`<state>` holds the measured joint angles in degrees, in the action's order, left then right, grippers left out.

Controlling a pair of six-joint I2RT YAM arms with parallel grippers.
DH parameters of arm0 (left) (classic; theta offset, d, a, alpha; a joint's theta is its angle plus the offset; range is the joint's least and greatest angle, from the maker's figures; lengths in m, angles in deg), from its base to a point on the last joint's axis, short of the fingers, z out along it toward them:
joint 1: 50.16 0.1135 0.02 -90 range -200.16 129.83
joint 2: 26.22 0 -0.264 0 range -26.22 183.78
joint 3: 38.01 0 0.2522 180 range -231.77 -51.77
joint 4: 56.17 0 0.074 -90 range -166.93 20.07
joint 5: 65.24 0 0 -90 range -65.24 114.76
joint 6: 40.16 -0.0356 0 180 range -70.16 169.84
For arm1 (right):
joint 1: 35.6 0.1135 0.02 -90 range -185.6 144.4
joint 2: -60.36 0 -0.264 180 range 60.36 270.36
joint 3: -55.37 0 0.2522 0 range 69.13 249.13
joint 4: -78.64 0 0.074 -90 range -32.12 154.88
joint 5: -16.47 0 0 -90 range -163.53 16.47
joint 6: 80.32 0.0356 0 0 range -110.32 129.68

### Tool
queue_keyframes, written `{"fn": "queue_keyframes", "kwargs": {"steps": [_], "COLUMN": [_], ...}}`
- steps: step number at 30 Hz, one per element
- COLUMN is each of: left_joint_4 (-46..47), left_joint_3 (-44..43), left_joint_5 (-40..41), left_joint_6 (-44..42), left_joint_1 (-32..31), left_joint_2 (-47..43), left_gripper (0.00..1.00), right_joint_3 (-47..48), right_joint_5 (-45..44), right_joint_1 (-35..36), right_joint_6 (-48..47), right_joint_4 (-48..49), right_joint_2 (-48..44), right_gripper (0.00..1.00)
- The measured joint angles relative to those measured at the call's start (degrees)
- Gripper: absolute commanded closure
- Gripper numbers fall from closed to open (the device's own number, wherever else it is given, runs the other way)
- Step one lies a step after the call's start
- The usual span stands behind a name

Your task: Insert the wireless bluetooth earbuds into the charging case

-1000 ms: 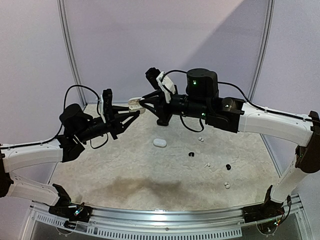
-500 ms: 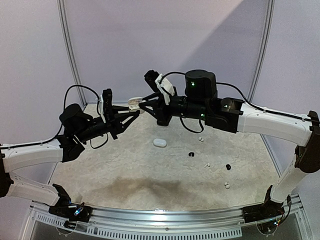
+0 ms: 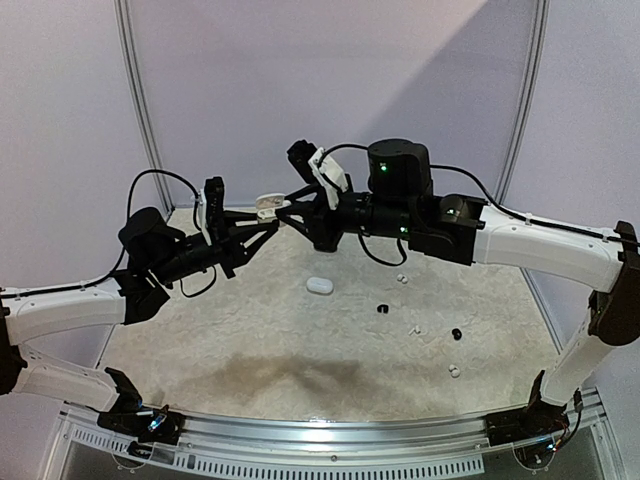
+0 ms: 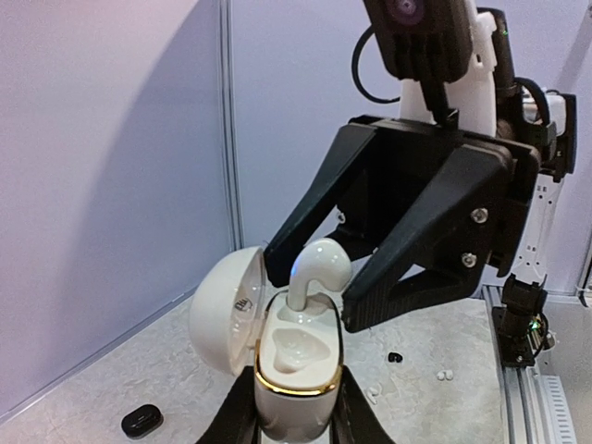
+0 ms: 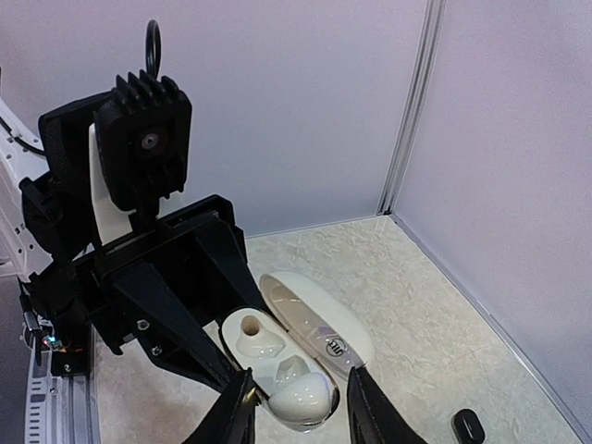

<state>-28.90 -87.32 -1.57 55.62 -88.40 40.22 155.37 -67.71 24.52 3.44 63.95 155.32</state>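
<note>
My left gripper (image 4: 296, 393) is shut on the body of a white charging case (image 4: 294, 370) with a gold rim, held up in the air with its lid (image 4: 225, 310) swung open. A white earbud (image 4: 314, 270) stands with its stem in the far socket, and the near socket is empty. My right gripper (image 5: 299, 381) is open, a finger on either side of that earbud (image 5: 301, 400) with small gaps showing. From above, the case (image 3: 268, 206) sits where the left gripper (image 3: 262, 226) and right gripper (image 3: 287, 212) meet.
A closed white case (image 3: 320, 285) lies mid-table. Two black buds (image 3: 382, 308) (image 3: 457, 333) and several white buds (image 3: 415, 329) are scattered to the right. A small black case (image 4: 141, 422) rests near the back wall, below the grippers.
The right gripper's jaws have spread apart off the white earbud, which stays in the case. The left gripper and case have held still.
</note>
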Motion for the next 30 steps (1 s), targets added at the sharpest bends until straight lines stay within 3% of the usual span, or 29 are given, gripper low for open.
{"fn": "queue_keyframes", "kwargs": {"steps": [7, 17, 22, 24, 26, 30], "left_joint_4": [0.0, -0.3, -0.3, -0.3, -0.4, -0.8], "left_joint_3": [0.0, 0.0, 0.0, 0.0, 0.0, 0.0], "left_joint_5": [0.2, 0.7, 0.7, 0.7, 0.7, 0.7], "left_joint_6": [0.1, 0.3, 0.2, 0.2, 0.2, 0.2], "left_joint_1": [0.0, 0.0, 0.0, 0.0, 0.0, 0.0], "left_joint_2": [0.0, 0.0, 0.0, 0.0, 0.0, 0.0], "left_gripper": [1.0, 1.0, 1.0, 1.0, 1.0, 1.0], "right_joint_3": [0.4, 0.4, 0.4, 0.4, 0.4, 0.4], "right_joint_5": [-0.4, -1.3, -1.2, -1.2, -1.3, -1.3], "right_joint_1": [0.0, 0.0, 0.0, 0.0, -0.1, -0.4], "right_joint_6": [1.3, 2.3, 2.5, 2.5, 2.6, 4.1], "right_joint_4": [-1.4, -4.7, -7.2, -8.2, -8.9, -9.6], "right_joint_2": [0.0, -0.7, -3.7, -5.1, -6.4, -7.6], "right_gripper": [0.55, 0.34, 0.3, 0.32, 0.42, 0.75]}}
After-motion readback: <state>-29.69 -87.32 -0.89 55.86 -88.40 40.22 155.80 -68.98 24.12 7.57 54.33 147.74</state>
